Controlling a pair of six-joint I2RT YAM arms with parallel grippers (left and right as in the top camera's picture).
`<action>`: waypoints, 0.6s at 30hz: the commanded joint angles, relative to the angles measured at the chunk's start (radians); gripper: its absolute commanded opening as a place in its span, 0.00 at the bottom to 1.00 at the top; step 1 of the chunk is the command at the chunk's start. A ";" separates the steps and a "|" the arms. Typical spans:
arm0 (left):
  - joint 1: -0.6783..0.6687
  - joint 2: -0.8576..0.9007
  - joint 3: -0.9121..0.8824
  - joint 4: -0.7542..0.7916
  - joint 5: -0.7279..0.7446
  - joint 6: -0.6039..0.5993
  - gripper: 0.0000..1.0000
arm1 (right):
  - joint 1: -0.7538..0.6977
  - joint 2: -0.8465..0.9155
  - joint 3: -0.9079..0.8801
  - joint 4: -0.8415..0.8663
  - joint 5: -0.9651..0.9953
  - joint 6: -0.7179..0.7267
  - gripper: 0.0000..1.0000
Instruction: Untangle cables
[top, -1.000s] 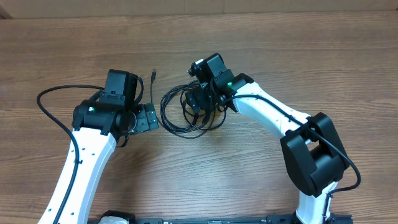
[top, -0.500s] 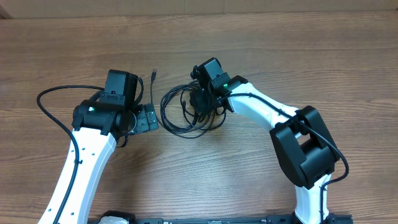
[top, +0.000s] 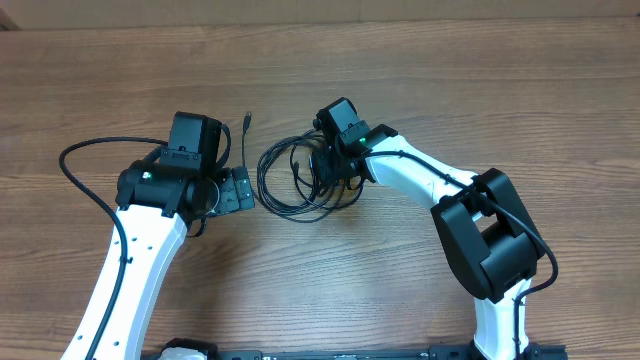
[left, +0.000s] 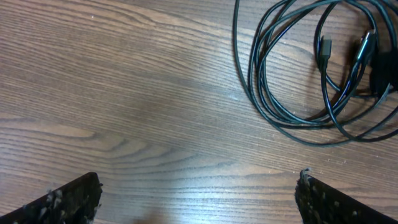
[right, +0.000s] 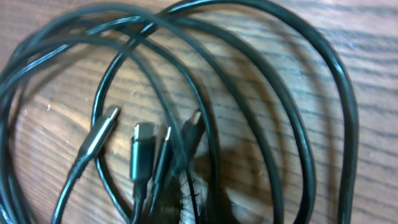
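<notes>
Left hand (top: 238, 188): left of centre in the overhead view, spread wide open, its fingertips (left: 68, 199) high over bare table (top: 480, 70) and apart from the coil.
Stray cable (top: 247, 125): one thin black strand ending in a small plug, upper centre-left, just beside the left arm.
Cables (top: 285, 185): black loops heaped in a tangled coil at frame centre, lying on the table; several plug ends (right: 102, 127) bunch together inside the loops, one of them silver-tipped.
Right hand (top: 325, 170): down on the coil's right half, just right of centre; it is nearly closed.
</notes>
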 joint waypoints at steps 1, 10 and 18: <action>0.003 -0.011 -0.002 0.000 -0.002 0.004 1.00 | -0.001 0.002 -0.003 0.002 0.006 0.011 0.04; 0.003 -0.011 -0.002 0.008 -0.003 0.004 1.00 | -0.067 -0.138 0.284 -0.286 -0.057 0.012 0.04; 0.003 -0.011 -0.002 0.010 -0.002 0.004 0.99 | -0.212 -0.275 0.520 -0.372 -0.043 0.085 0.04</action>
